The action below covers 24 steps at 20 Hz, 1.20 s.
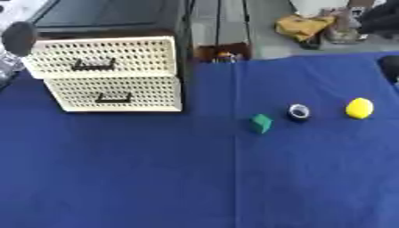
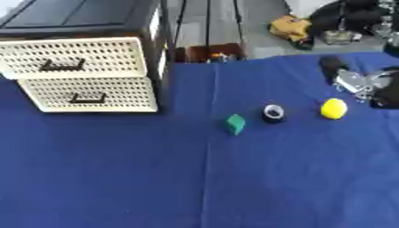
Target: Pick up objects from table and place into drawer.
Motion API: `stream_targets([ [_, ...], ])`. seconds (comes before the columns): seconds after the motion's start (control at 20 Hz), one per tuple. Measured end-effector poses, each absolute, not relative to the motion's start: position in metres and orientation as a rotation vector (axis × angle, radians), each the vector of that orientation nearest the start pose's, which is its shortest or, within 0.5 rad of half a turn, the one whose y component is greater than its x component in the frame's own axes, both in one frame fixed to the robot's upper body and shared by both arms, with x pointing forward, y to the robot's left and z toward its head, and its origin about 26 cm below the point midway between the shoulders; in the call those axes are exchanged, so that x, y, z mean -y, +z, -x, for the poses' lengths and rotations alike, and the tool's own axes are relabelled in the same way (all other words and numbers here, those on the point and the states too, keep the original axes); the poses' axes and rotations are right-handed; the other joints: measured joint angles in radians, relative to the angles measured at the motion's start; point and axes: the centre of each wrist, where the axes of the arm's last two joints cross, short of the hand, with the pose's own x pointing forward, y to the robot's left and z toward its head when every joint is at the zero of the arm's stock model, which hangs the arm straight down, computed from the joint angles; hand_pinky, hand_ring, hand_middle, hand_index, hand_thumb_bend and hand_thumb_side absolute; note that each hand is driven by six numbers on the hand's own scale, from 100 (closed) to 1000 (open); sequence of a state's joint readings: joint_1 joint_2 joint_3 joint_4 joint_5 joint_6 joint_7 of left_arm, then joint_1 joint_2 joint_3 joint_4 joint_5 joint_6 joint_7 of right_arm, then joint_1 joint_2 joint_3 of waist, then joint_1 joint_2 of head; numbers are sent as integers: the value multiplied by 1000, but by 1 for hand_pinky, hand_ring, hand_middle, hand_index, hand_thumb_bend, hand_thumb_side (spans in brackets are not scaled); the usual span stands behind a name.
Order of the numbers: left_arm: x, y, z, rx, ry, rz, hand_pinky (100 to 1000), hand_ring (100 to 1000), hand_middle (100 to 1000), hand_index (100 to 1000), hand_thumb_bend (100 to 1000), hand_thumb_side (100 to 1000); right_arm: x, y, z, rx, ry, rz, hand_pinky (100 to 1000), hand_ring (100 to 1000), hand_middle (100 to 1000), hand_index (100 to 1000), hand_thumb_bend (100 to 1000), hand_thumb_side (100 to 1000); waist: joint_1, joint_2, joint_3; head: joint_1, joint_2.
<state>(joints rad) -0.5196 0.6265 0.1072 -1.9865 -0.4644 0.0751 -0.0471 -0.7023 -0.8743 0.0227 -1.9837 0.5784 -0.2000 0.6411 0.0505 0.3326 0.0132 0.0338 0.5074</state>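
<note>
Right eye view: right hand (image 2: pixel 360 83) near yellow object (image 2: pixel 333 108), apart.

Black casing and silver metal joints are being shown on the right hand (image 2: pixel 360 83); a round black part (image 1: pixel 18 38) is being seen opposite.

I see my black-and-silver right hand (image 2: pixel 366 84) cut off by the frame's edge, its fingers too blurred to read.
</note>
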Motion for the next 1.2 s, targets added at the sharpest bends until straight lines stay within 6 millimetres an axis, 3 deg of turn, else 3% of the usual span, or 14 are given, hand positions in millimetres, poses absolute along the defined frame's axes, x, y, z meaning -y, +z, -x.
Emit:
stream_targets([
  [0.2,-303,307,-300,2229,-805,-1087,843,844,794,990,519,785,284,370,-289,-2177,-2226,-1441,835,948,916,939,100,995,0,0,1,12,-1],
  [0.35,-305,310,-299,2158,-883,-1138,803,809,758,967,474,766,284,370,-289,-2181,-2226,-1437,834,947,915,938,100,998,1,0,2,26,-1],
  [0.4,-306,311,-299,2127,-912,-1163,689,736,684,994,441,753,284,370,-289,-2183,-2226,-1435,833,946,914,937,100,998,1,0,2,30,-1],
  [0.45,-306,312,-299,2087,-949,-1189,647,707,654,1000,432,746,284,369,-289,-2184,-2225,-1434,833,946,914,937,100,998,2,0,2,35,-1],
  [0.5,-306,313,-298,2040,-992,-1215,498,589,582,1000,393,724,284,369,-289,-2186,-2224,-1434,832,946,914,936,100,1000,3,0,2,38,-1],
  [0.55,-306,314,-298,1986,-1037,-1242,427,524,549,1000,382,717,284,369,-289,-2188,-2223,-1435,832,946,914,936,100,1000,4,-1,2,41,-1],
  [0.7,-305,320,-297,1809,-1160,-1324,219,304,371,962,419,681,284,369,-290,-2193,-2219,-1435,831,946,912,935,100,1000,7,-9,2,49,-1],
  [0.8,-302,324,-296,1719,-1219,-1365,205,283,355,949,421,674,284,368,-290,-2199,-2215,-1433,831,945,912,935,100,1000,10,-11,2,53,-1],
  [0.9,-300,327,-296,1650,-1265,-1388,101,155,218,873,420,619,283,368,-290,-2206,-2209,-1430,830,943,909,933,100,1000,12,-12,2,55,-1],
  [1.0,-299,327,-296,1586,-1313,-1395,100,100,165,858,431,576,283,368,-290,-2213,-2203,-1429,829,942,909,931,100,1000,15,-13,1,59,-1],
  [1.2,-301,328,-300,1485,-1370,-1392,100,100,122,836,411,509,283,367,-290,-2220,-2193,-1429,828,940,906,925,100,1000,19,-16,-2,62,-1],
])
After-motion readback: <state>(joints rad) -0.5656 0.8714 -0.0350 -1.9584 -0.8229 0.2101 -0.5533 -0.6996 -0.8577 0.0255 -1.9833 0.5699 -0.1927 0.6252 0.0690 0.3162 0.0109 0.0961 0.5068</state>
